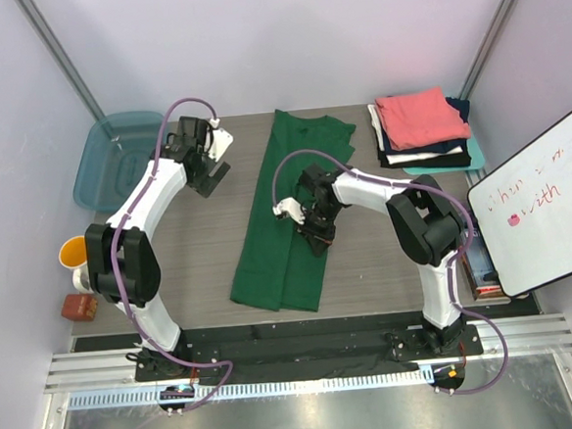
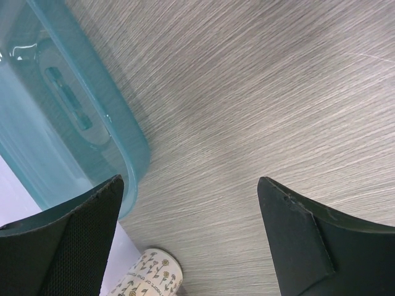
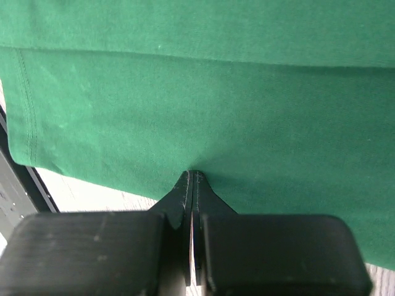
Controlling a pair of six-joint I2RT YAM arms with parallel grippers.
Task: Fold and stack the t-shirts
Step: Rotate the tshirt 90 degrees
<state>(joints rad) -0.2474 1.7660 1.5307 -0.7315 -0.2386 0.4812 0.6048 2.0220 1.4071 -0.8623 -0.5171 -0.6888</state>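
A soft, dark green cotton t-shirt [image 1: 288, 209], folded into a long strip, lay centred on the grey wood-grain tabletop [image 1: 200, 250]. The right gripper [image 3: 192, 180], jaws closed together, pressed its tips on the cloth. The left gripper [image 2: 191, 191] gaped wide, holding nothing. The fabric looked light and limp, probably best pinched at the hem corners.

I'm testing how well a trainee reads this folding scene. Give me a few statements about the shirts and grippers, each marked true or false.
1. The left gripper is open over bare table, next to the teal tub. True.
2. The right gripper is wide open above the stack. False: it is shut, with its tips at the green t-shirt.
3. A coral-pink shirt tops the stack. True.
4. The green t-shirt lies inside the teal tub. False: it lies on the table as a long strip between the two arms.
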